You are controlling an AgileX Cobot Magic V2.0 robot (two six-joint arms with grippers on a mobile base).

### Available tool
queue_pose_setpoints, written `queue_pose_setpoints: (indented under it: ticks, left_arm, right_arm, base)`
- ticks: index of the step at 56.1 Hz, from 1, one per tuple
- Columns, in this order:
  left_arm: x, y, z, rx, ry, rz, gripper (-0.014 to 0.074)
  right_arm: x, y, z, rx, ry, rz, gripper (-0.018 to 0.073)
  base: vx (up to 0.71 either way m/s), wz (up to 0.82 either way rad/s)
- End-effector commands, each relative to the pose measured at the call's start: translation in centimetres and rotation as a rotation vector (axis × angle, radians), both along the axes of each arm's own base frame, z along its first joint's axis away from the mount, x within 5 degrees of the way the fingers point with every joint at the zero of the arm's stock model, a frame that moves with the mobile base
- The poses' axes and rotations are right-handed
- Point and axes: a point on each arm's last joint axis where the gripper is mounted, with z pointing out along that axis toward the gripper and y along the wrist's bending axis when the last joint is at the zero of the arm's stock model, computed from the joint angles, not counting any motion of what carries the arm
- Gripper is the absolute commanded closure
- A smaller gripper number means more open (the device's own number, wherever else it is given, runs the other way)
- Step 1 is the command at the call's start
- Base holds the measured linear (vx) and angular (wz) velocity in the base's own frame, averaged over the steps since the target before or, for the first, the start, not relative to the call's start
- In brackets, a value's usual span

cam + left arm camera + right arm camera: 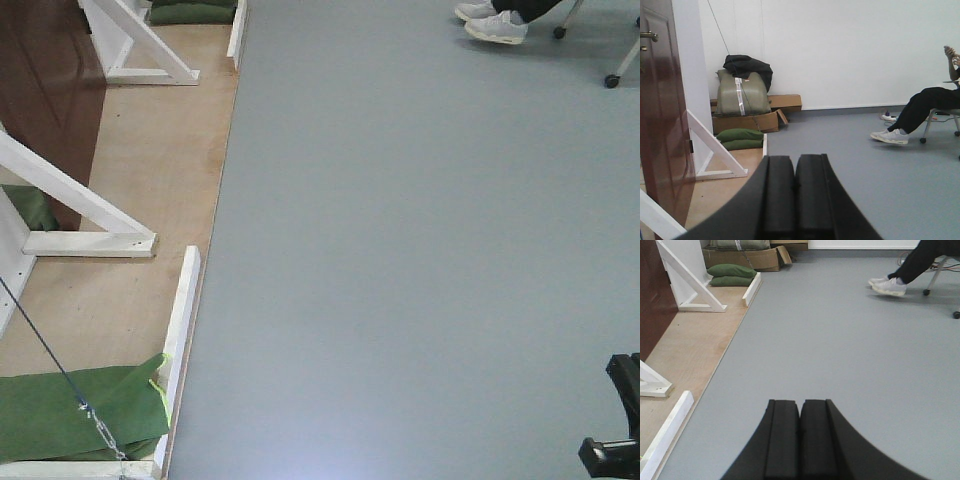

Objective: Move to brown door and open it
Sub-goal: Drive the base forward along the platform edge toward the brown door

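The brown door (662,125) stands at the far left in a white frame, with a brass lever handle (649,35) near its top edge. It also shows in the front view (45,90) and the right wrist view (652,300). My left gripper (795,162) is shut and empty, well short of the door and to its right. My right gripper (800,405) is shut and empty over the grey floor. A black part of the right arm (615,420) shows at the front view's lower right.
White diagonal braces (80,200) and a plywood base (150,170) hold the door frame, weighted by green sandbags (80,410). Cardboard boxes and a grey bag (742,92) stand by the back wall. A seated person's legs and shoes (890,136) are at the right.
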Motion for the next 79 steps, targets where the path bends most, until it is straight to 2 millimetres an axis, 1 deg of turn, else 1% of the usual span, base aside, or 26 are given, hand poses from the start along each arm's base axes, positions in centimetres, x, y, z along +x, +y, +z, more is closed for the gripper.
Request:
queue_pose_setpoints:
  ticks: [1,55,79]
  left_arm:
    - [-0.30,0.12,1.39,-0.027,-0.109,0.006,0.0600]
    - [-0.30,0.12,1.39,-0.027,-0.109,0.006,0.0600]
    - [-0.30,0.12,1.39,-0.027,-0.109,0.006,0.0600]
  right_arm:
    - [0.18,-0.06,0.62,-0.010,-0.084,-0.005,0.0559]
    - [0.17,-0.06,0.58,-0.010,-0.079,-0.005,0.0559]
    - [0.17,-0.06,0.58,-0.010,-0.079,-0.005,0.0559]
  base:
    - [0.00,0.00]
    - [0.00,0.00]
    - [0.11,0.01]
